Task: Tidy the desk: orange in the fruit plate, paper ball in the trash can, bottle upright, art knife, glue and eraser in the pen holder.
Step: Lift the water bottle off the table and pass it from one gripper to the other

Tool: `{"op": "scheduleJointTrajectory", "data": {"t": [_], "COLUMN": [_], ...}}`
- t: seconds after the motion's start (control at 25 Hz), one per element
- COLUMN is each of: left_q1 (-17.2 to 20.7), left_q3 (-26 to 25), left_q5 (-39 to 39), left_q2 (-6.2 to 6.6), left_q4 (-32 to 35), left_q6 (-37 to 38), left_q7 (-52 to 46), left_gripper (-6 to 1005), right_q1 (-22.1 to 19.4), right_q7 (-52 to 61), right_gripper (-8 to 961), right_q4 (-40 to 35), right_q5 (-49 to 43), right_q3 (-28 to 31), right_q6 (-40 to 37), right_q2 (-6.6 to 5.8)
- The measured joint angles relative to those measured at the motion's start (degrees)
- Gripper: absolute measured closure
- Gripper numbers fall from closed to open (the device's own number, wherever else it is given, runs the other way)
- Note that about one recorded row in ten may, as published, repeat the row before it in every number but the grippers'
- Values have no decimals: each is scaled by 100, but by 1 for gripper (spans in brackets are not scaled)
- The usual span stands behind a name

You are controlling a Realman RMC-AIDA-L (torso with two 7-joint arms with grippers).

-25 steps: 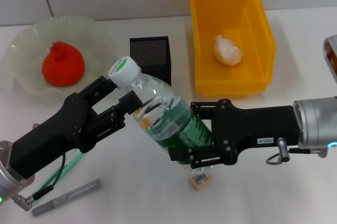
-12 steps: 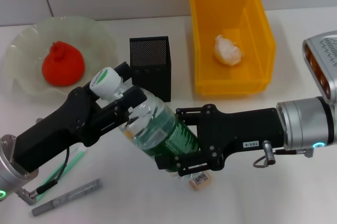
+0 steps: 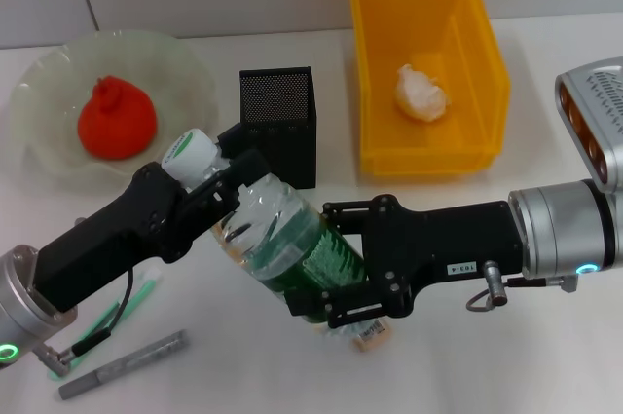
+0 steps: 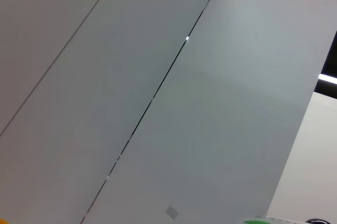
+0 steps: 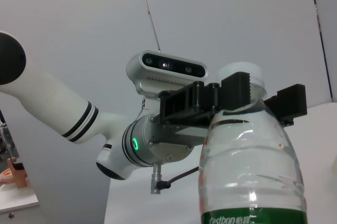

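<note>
My left gripper (image 3: 216, 176) is closing around the neck of the clear green-labelled plastic bottle (image 3: 282, 239), tilted mid-desk before the black mesh pen holder (image 3: 279, 125); my right gripper (image 3: 336, 282) clamps its base. Uneven release could topple it onto the small beige eraser (image 3: 369, 335).

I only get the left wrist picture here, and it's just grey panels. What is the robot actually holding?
Observer: The robot holds one bottle. The left gripper is closing around its neck.
Operator: And the other one?
Observer: The right gripper grips the green-labelled body.
Operator: Is the bottle standing?
Observer: No, it's tilted, cap toward the robot's left.
Operator: Anything tidied already?
Observer: The orange sits in the fruit plate, and the paper ball lies in the trash can.
</note>
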Motion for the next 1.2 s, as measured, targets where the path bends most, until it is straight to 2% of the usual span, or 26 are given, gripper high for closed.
{"op": "scheduleJointTrajectory", "data": {"t": [0.36, 1.04, 1.2], "left_q1": [-11, -15, 1], "left_q3": [9, 61, 59], "left_q5": [15, 42, 37], "left_q2": [0, 3, 4], "left_q4": [50, 203, 253], "left_q6": [98, 251, 259], "left_q7": [1, 70, 75], "left_gripper": [554, 567, 568], "right_q1": [6, 150, 124], "right_q7": [-1, -26, -26], "right_gripper": [188, 187, 144], "right_q4": [61, 448, 447], "right_q5": [99, 162, 162], "right_q3": [-1, 50, 59], "right_q6": [-10, -75, -89], "right_q2": [0, -26, -27]}}
